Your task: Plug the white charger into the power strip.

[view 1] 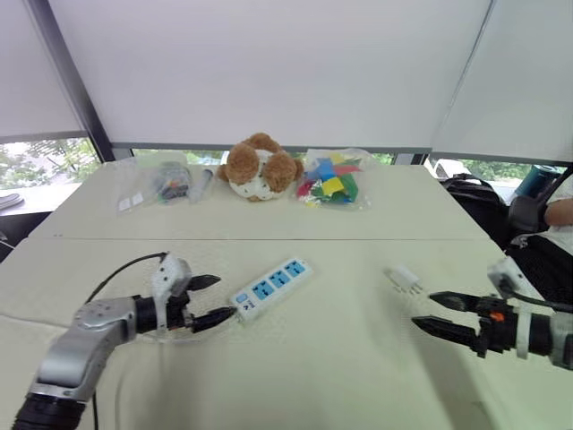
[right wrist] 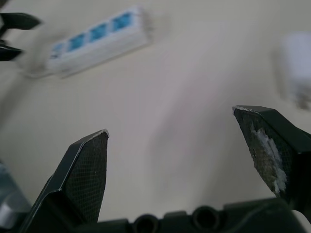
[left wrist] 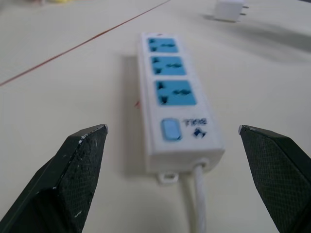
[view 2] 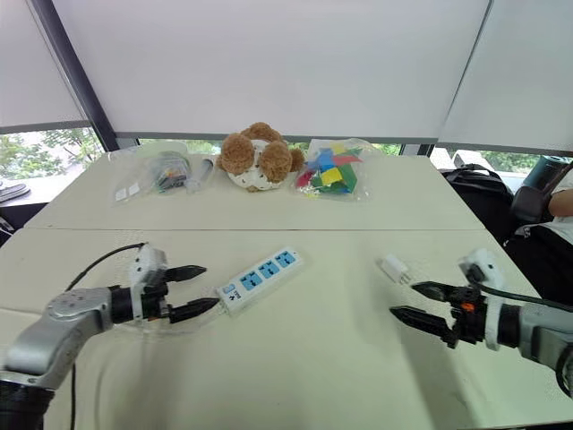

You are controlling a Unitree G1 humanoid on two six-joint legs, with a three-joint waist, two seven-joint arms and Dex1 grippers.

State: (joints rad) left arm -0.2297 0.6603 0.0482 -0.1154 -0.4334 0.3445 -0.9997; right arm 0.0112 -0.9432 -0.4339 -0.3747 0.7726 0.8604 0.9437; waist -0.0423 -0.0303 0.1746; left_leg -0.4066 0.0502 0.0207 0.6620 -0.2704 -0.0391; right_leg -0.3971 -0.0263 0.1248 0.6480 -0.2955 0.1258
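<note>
The left gripper [view 1: 212, 300] has its two black fingers [left wrist: 80, 167] spread wide and empty, pointed at the switch end of the long flat white power strip with three blue socket panels [view 1: 271, 288]; the lower fingertip sits just beside that end, where the white cord [left wrist: 199, 204] leaves it. That placing looks meant to pin or steady the strip for the plugging. The right gripper [view 1: 436, 313] also holds its fingers [right wrist: 82, 174] apart with nothing between them, hovering well to the right of the strip and near the small white rounded charger [view 1: 405, 279], probably lining up to pick it up. The charger lies on the pale cream surface [view 1: 340, 358], right of the strip and apart from it, prongs [left wrist: 245, 7] pointing away from it. Far behind the strip rest a brown stuffed toy [view 1: 260, 167] and a clear bag of coloured pieces [view 1: 331, 179].
</note>
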